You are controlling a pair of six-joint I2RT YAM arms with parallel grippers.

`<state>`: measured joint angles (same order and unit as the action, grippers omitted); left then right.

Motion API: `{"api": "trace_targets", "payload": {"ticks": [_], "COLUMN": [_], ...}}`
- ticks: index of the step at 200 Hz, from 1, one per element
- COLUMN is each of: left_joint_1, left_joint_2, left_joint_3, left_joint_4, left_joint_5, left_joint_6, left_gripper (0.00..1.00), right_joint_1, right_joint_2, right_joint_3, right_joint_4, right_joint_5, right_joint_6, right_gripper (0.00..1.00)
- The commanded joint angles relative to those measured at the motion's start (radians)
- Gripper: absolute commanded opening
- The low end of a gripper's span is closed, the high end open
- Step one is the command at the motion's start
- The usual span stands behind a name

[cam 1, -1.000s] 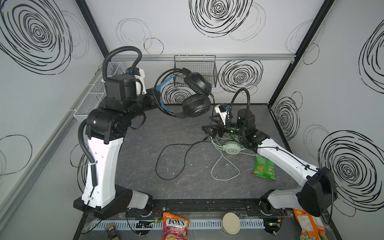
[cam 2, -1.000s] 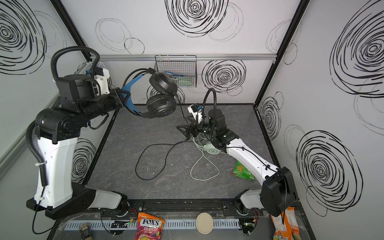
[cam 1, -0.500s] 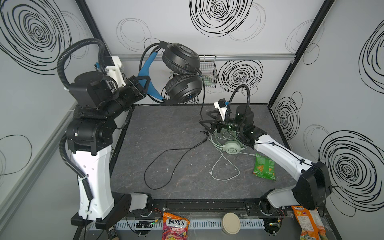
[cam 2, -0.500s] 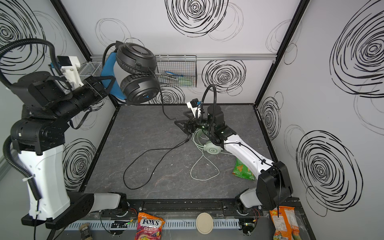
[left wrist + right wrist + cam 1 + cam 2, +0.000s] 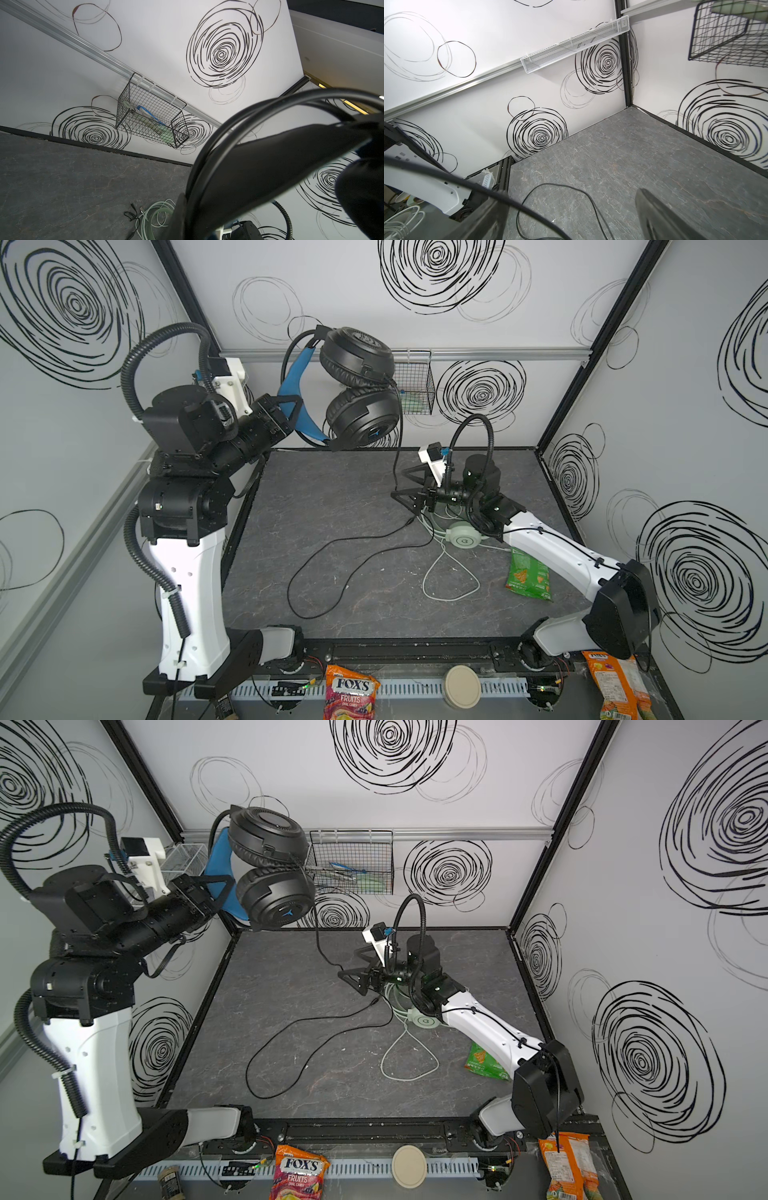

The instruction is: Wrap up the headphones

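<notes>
Both top views show the left hand pinching the blue headband of the black headphones, aloft at 11 o'clock. Spread wide, the right hand hovers at centre beside the hanging black cable; mint-green headphones lie on the desk at its 5 o'clock.

The right arm partly hides the mint-green headphones.

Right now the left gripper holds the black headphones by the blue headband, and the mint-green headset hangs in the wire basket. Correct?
No: the mint-green headset lies on the table, near the right gripper, as both top views show. The rest stands.
</notes>
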<state>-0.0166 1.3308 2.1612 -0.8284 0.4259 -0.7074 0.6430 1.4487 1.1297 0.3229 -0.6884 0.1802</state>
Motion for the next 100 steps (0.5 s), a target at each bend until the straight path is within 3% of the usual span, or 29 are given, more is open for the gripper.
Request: {"api": "trace_targets", "payload": {"ticks": [1,50,100], "left_joint_1": [0.009,0.008,0.017], "left_joint_2": [-0.032,-0.029,-0.028], "left_joint_3": [-0.007,-0.008,-0.01], "left_joint_4": [0.132,0.148,0.153], "left_joint_5": [0.02,0.031,0.024], "left_joint_6": [-0.053,-0.068,-0.07], "left_gripper": [0.0,0.0,0.0], "right_joint_1": [0.032,0.052,0.012], "right_joint_2": [0.039,0.056,-0.03], "right_joint_3": [0.025,-0.017,-0.147], "right_joint_4": [0.043,0.047,0.056], "right_joint_5": [-0.024,-0.017,0.005], "right_joint_6": [0.012,0.007,0.016], "right_gripper": [0.98,0.96,0.81]}}
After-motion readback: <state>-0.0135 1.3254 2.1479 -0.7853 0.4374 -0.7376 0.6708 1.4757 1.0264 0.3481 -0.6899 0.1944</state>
